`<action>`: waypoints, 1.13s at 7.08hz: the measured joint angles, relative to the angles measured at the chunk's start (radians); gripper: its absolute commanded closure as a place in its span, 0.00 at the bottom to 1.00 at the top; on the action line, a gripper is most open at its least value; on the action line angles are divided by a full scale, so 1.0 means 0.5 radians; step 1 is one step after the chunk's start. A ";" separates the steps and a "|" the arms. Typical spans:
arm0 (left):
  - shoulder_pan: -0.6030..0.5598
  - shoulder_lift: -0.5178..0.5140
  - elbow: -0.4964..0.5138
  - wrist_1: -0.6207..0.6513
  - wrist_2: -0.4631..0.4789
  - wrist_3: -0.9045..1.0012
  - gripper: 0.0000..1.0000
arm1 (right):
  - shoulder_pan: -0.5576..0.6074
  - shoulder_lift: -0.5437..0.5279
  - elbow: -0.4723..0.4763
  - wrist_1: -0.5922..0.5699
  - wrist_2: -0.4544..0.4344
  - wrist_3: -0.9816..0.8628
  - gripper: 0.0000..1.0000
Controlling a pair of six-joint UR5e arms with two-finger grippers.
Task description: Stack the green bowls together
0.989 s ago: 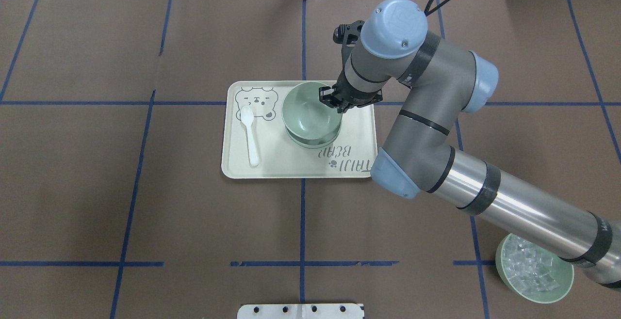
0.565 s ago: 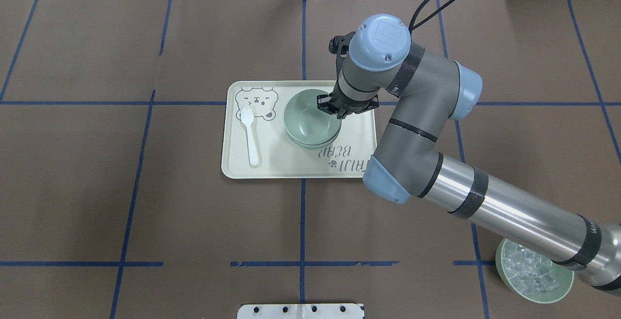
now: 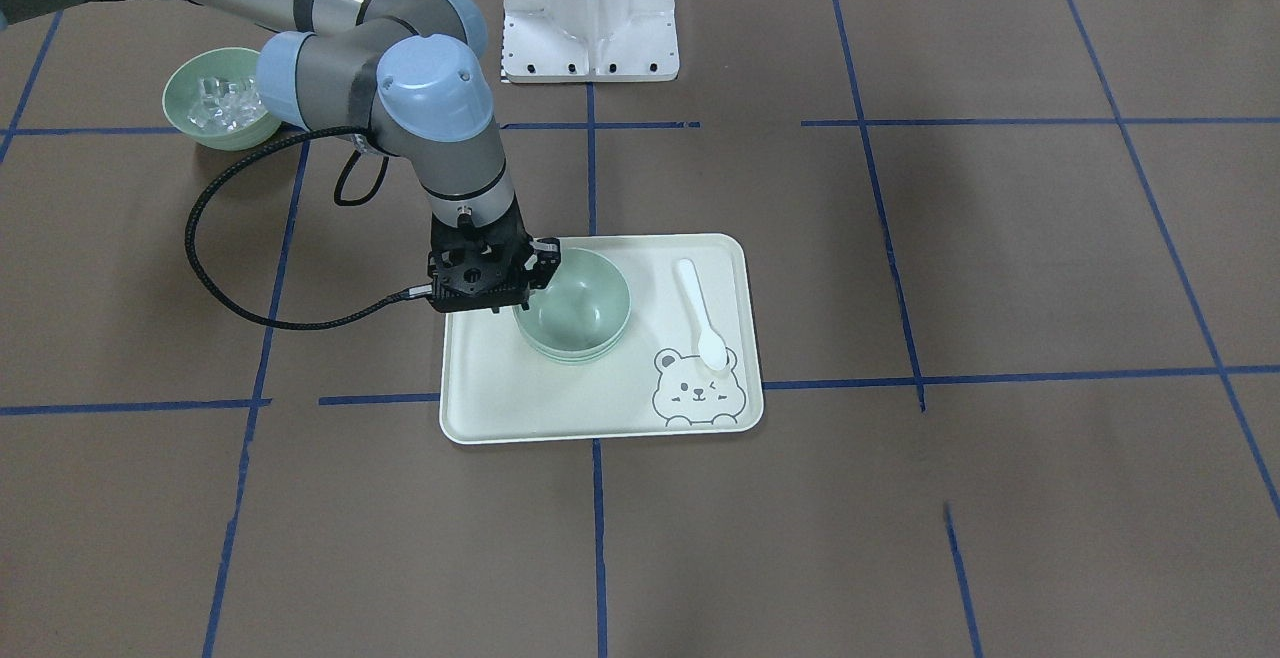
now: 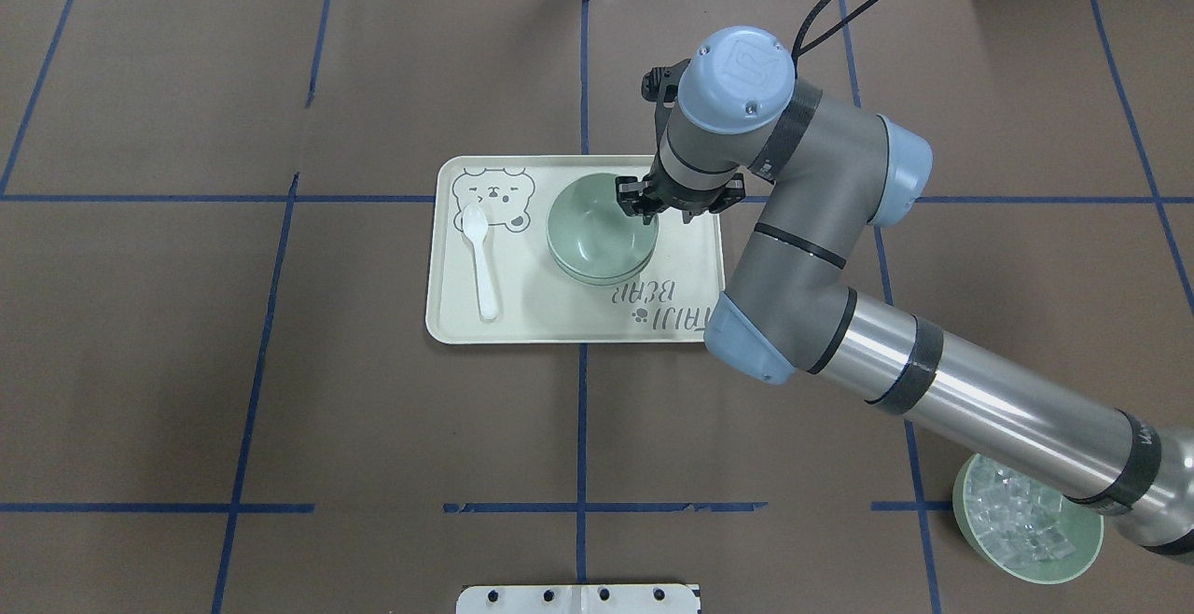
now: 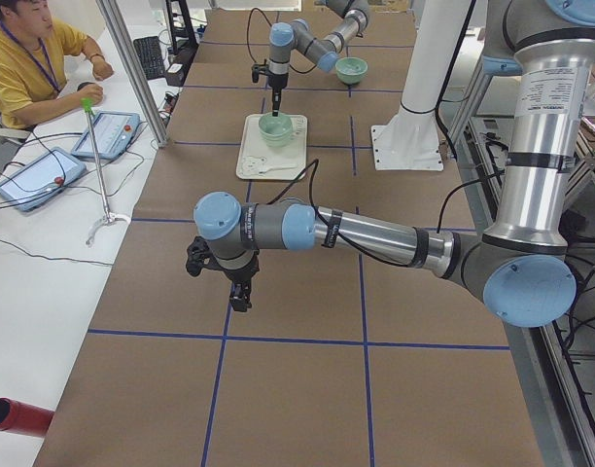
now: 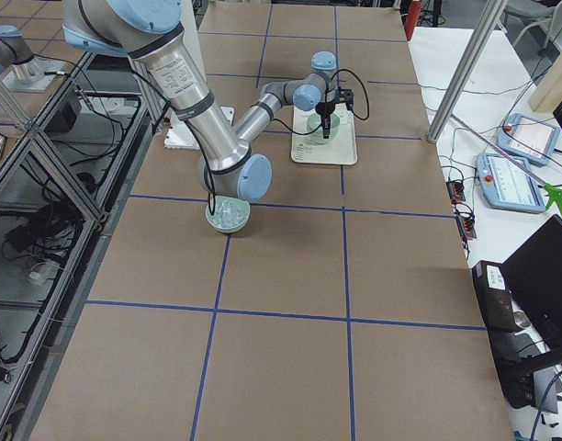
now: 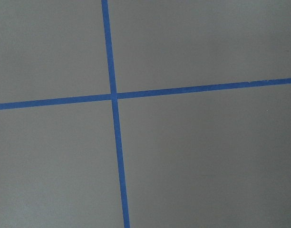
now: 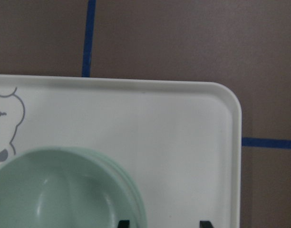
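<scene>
A: Where are the green bowls (image 4: 597,233)?
B: Nested on the tray (image 4: 522,315), mid-frame. Right claw (image 4: 642,206) spread astride their rim; left claw (image 5: 238,298), can't tell.
A: Risk?
B: Lifting off crooked, a finger may snag the rim and tip the stack.

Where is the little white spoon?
In the overhead view, the white spoon lies on the tray, left of the stacked green bowls.

Robotics lab, taped-grid table (image 4: 373,427), operator (image 5: 30,63) w/ tablets (image 5: 103,136)
</scene>
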 measured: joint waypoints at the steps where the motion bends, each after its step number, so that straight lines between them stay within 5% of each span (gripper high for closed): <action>1: 0.001 -0.006 0.000 0.000 0.005 0.000 0.00 | 0.153 -0.044 0.017 -0.005 0.144 -0.152 0.00; 4: 0.004 -0.014 -0.006 0.002 0.022 0.005 0.00 | 0.809 -0.387 0.038 -0.010 0.590 -1.094 0.00; 8: 0.004 -0.013 0.004 0.006 0.027 0.005 0.00 | 1.486 -1.185 0.088 0.016 0.743 -2.034 0.00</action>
